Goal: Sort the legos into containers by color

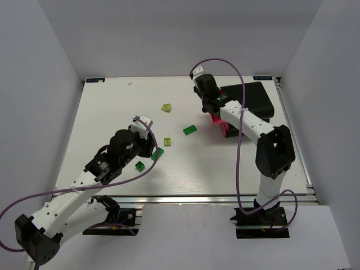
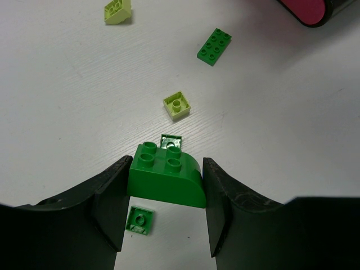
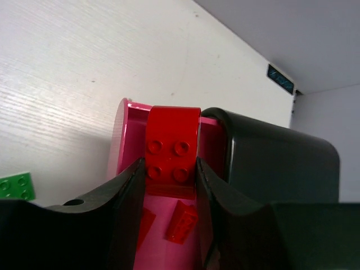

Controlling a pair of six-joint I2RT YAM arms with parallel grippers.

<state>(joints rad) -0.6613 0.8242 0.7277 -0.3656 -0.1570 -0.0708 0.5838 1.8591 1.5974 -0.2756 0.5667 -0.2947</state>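
Note:
My left gripper is shut on a dark green curved brick, pinched on both sides well above the table; in the top view it is at left of centre. Two small dark green pieces lie under and behind it. My right gripper is shut on a red brick and holds it over the open magenta drawer of the black containers. Two red bricks lie in that drawer.
Loose on the table are a lime brick, a second lime brick, a green flat brick and a small green piece. The black container body stands right of the drawer. Walls close in on three sides.

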